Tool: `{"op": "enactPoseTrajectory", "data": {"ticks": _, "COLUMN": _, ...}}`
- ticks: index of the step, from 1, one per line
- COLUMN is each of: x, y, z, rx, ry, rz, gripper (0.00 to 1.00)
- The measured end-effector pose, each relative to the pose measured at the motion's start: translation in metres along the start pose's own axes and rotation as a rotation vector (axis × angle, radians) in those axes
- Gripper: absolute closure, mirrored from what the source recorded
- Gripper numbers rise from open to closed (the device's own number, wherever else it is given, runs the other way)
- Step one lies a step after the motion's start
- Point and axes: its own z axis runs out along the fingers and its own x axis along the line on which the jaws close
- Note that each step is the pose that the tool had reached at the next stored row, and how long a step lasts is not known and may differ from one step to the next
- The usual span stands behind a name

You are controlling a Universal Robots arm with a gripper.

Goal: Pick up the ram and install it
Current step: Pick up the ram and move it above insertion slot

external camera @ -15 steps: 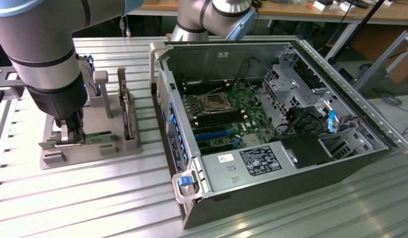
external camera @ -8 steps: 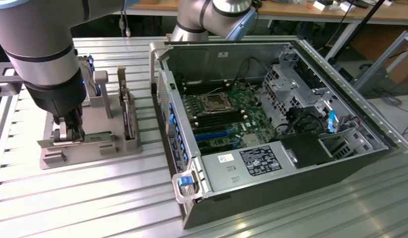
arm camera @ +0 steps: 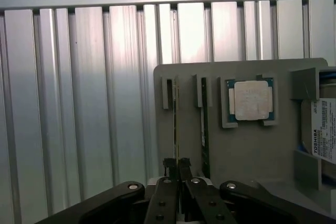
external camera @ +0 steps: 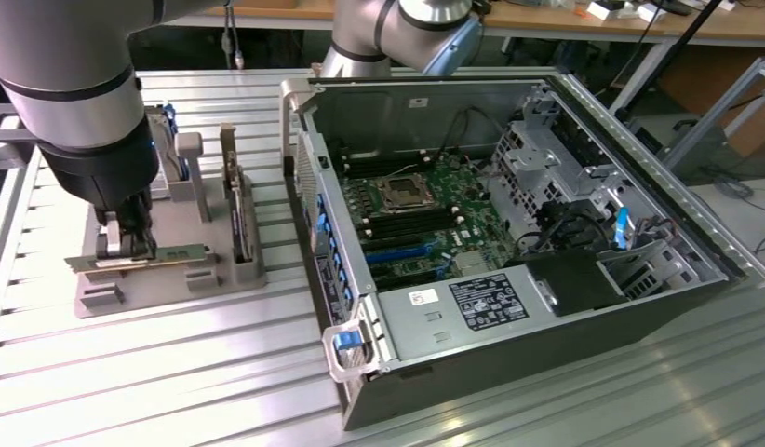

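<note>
The end effector [external camera: 119, 250] [arm camera: 176, 165] is clenched on the ram [external camera: 171, 253] [arm camera: 175, 124]. In the wrist view its two dark fingertips [arm camera: 169, 167] pinch the thin upper edge of the stick from either side, near the middle of its length. The ram is held on edge above a narrow slot of a grey holder [external camera: 147, 298] [arm camera: 252, 150], and its far end is beside the slot's small end bracket. It looks lifted out of the holder rather than seated in it.

A second green stick [arm camera: 203, 129] stands in the neighbouring slot, just beside the ram and parallel to it. Beyond that slot, a square silver processor chip [arm camera: 251, 99] lies flat in its own recess. A hard drive [arm camera: 324, 129] with a white label stands at the holder's far edge.

In the exterior view the holder lies on the ribbed aluminium desk [external camera: 171, 391] at about nine o'clock from the open computer case [external camera: 544, 345], and the two are apart. The arm [external camera: 73, 102] comes down onto the holder from eleven o'clock of the frame. Inside the case the green motherboard [external camera: 420, 223] lies exposed, with its processor socket toward twelve o'clock and a silver power-supply box toward six o'clock.
</note>
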Motion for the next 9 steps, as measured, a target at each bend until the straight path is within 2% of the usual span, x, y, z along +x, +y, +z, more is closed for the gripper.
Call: {"op": "enactPoseTrajectory", "data": {"ticks": 9, "x": 0.0, "y": 0.0006, "z": -0.0149, "rx": 0.0, "ry": 0.0, "rz": 0.0, "gripper": 0.87}}
